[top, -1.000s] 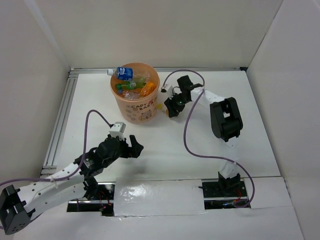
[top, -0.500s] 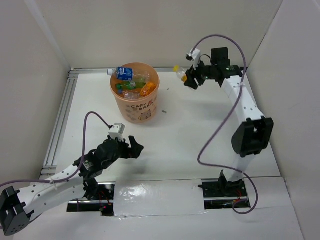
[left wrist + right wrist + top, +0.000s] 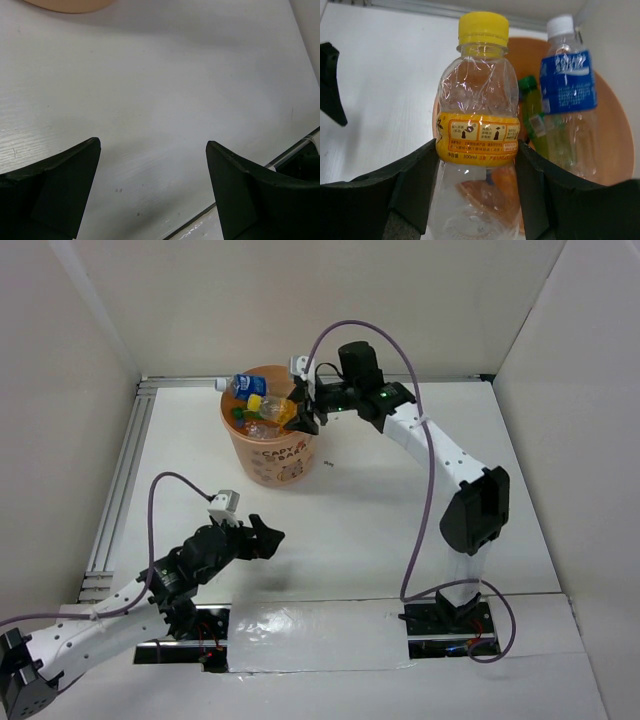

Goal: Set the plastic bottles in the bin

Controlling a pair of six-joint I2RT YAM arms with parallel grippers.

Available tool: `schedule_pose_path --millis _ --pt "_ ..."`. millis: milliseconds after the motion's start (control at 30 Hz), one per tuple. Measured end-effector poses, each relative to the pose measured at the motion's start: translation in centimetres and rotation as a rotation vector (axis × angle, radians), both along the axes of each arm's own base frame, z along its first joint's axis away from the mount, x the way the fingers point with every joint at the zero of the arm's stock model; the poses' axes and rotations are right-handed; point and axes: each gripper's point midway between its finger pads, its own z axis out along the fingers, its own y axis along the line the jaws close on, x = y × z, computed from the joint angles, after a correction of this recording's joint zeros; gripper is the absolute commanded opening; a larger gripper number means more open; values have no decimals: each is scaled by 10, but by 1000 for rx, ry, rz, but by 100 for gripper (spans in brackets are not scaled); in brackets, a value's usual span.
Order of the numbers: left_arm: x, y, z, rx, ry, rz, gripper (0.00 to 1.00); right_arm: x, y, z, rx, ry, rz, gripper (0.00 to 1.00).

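**Mia:** Where is the right pincer (image 3: 302,413)?

**Tom:** Up over the mouth of the orange bin (image 3: 272,462). It is squeezing a clear bottle (image 3: 477,100) with a yellow cap and a yellow label, one finger on each side.

**Mia:** Is that bottle inside yet?

**Tom:** No, it hangs just above the others. A blue-label bottle (image 3: 567,80) with a white cap and a green bottle (image 3: 532,107) lie in the bin.

**Mia:** And the left pincer (image 3: 152,175)?

**Tom:** Low over the white worktop (image 3: 380,520), well apart from the bin. Its fingers are spread wide, and only worktop shows between them.
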Motion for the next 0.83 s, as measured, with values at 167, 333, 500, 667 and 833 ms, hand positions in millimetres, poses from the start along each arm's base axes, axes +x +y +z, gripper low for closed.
schedule_pose_path --millis 167,333,500,667,833 --pt "-1 0 2 -15 4 6 99 13 11 0 14 -12 -42 99" --pt "-1 1 -5 10 19 5 99 26 3 5 18 18 -154 99" --pt "2 -1 -15 59 33 -6 99 49 -56 26 71 79 -338 99" --pt "7 -6 -8 91 2 -29 99 64 -191 25 125 194 -770 99" --pt "12 -14 10 101 -66 -66 99 30 -277 -22 118 273 -1157 99"
